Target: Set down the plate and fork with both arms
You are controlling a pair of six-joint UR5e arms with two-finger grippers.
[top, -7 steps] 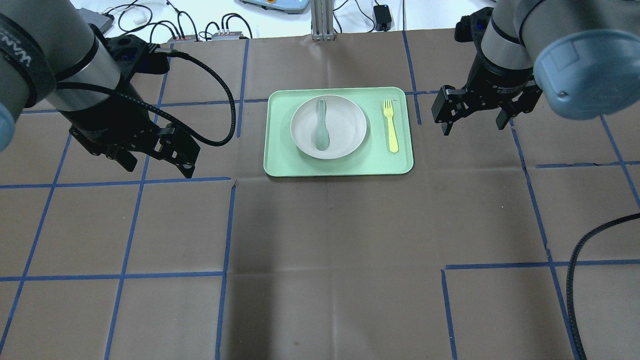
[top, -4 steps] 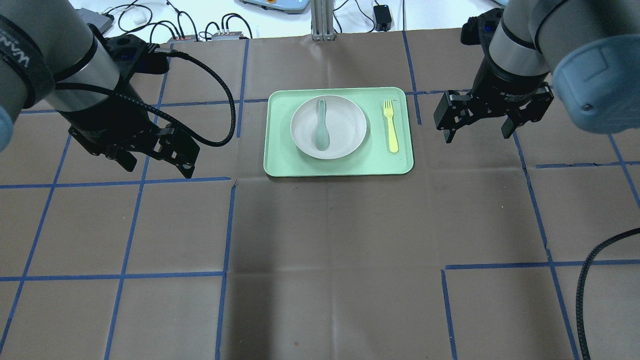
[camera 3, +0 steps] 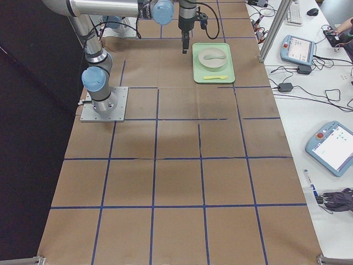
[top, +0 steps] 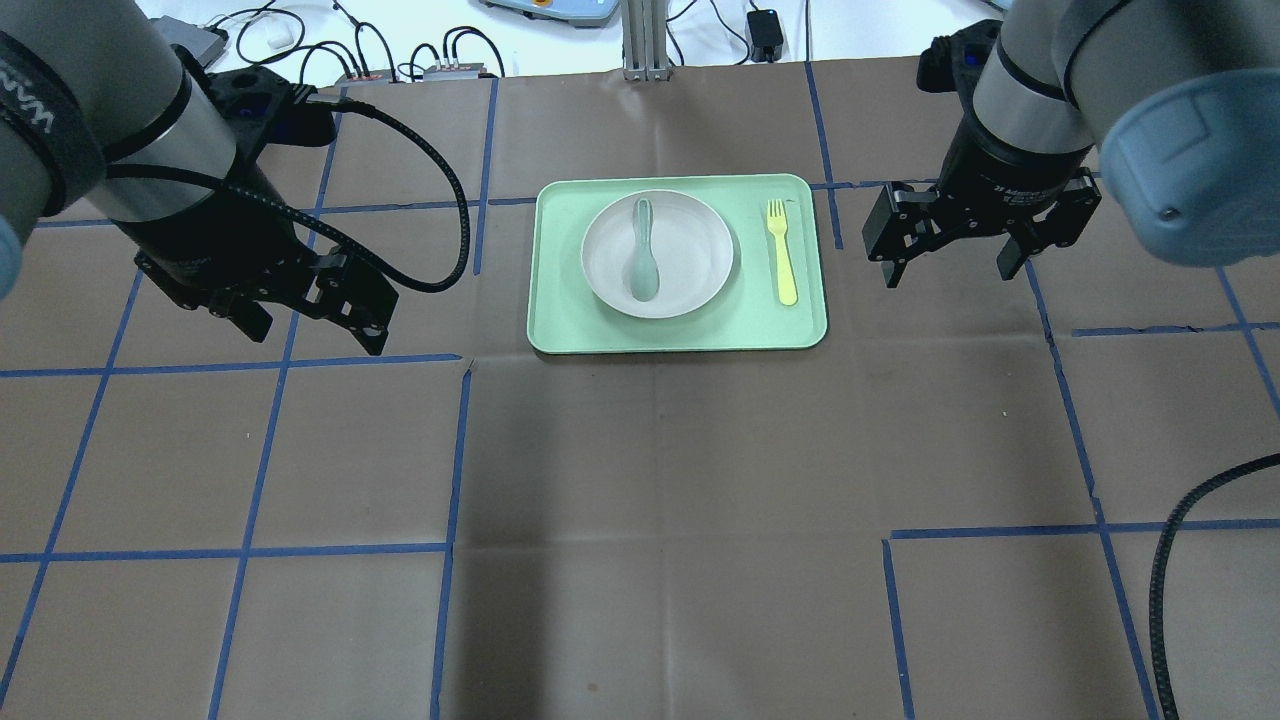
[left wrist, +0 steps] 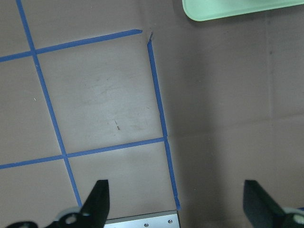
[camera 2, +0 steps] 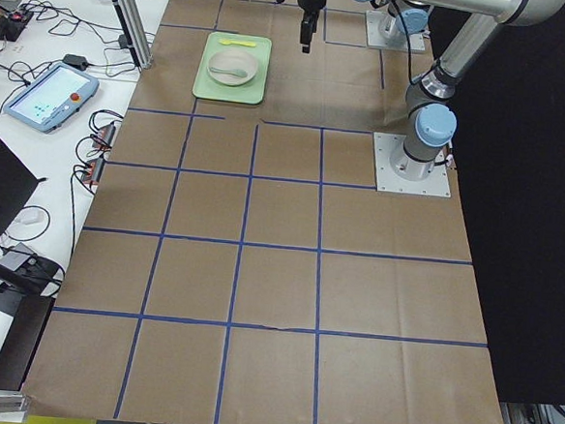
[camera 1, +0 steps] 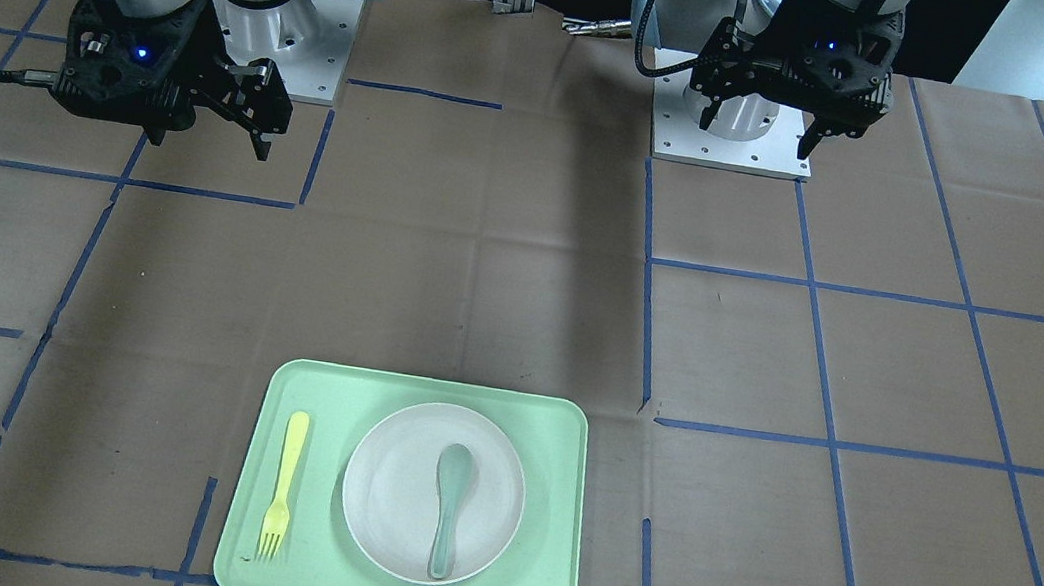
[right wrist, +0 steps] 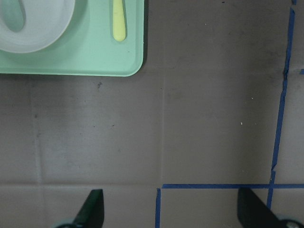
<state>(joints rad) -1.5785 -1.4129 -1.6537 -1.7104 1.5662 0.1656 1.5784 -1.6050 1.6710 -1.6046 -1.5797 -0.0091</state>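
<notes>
The plate [top: 697, 250] sat in the middle of the mint-green tray [top: 560, 322] on the brown, blue-taped surface [top: 660, 480]; a grey-green spoon [top: 641, 255] lay inside it, its bowl toward the robot. The fork [top: 782, 252] lay flat on the tray just beside the plate, on the robot's right, not touching it, tines pointing away from the robot. The left gripper [top: 312, 330] hung above the surface well apart from the tray's left edge, fingers spread wide, released and holding nothing; the right gripper [top: 948, 272] hung off the tray's right edge, nearer the fork, likewise released and empty.
</notes>
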